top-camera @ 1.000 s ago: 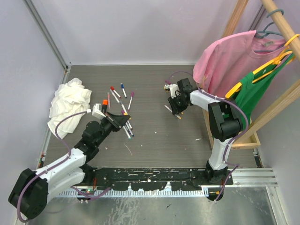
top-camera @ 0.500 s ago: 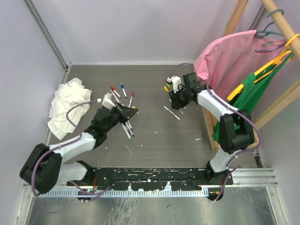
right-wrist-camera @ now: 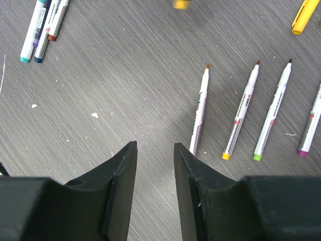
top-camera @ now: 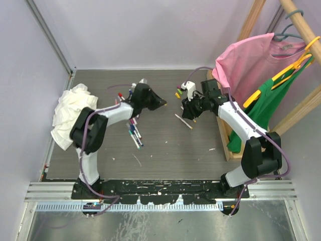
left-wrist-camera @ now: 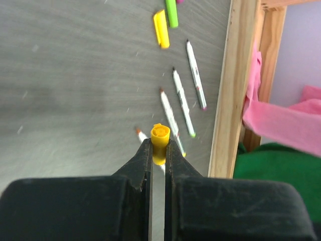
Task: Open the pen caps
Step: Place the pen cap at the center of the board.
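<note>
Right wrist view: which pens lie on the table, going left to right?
four bundled pens → orange-tipped pen → yellow-ended pen → green-ended pen → pink-ended pen, cut off by the right edge.

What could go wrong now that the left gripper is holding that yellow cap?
The cap sits at the very tips of the left gripper, so it could slip out and roll away. The open right gripper hangs close to uncapped pens and might scatter them.
</note>
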You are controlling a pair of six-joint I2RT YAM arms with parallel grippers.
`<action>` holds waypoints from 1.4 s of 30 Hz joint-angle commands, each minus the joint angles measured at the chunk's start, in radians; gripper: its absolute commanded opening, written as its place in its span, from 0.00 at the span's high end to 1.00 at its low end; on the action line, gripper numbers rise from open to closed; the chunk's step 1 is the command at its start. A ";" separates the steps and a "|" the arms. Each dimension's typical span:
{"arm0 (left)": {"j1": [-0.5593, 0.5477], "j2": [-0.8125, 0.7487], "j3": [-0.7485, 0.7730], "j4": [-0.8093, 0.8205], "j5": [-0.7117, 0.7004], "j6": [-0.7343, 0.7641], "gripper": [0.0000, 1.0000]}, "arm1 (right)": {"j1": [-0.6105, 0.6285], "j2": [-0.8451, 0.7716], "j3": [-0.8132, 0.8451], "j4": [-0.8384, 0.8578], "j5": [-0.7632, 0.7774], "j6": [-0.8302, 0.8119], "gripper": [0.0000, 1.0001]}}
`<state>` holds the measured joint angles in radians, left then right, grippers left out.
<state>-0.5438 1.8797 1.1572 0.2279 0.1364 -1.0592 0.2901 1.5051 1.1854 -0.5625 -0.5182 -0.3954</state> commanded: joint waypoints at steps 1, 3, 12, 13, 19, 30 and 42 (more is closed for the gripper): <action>-0.026 0.162 0.347 -0.375 -0.048 0.036 1.00 | -0.012 -0.047 0.001 0.004 -0.039 -0.024 0.59; -0.035 0.250 0.493 -0.516 -0.097 0.053 1.00 | -0.019 -0.054 -0.002 0.003 -0.045 -0.026 0.59; -0.041 0.566 0.989 -0.806 -0.114 0.056 0.95 | -0.046 -0.061 -0.007 0.001 -0.065 -0.031 0.59; -0.041 0.588 1.027 -0.817 -0.114 0.054 0.94 | -0.047 -0.062 -0.006 0.000 -0.068 -0.031 0.59; -0.041 0.674 1.156 -0.861 -0.106 0.030 0.85 | -0.049 -0.063 -0.004 -0.003 -0.074 -0.031 0.59; -0.029 0.653 1.144 -0.838 -0.068 0.016 0.68 | -0.063 -0.072 -0.008 -0.008 -0.096 -0.030 0.59; -0.019 0.226 0.675 -0.485 -0.010 0.217 0.59 | -0.066 -0.088 -0.013 -0.018 -0.162 -0.042 0.59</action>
<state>-0.5690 2.3478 1.9835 -0.4973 0.0822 -0.9478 0.2268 1.4738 1.1778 -0.5819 -0.6235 -0.4175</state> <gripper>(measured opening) 0.379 0.412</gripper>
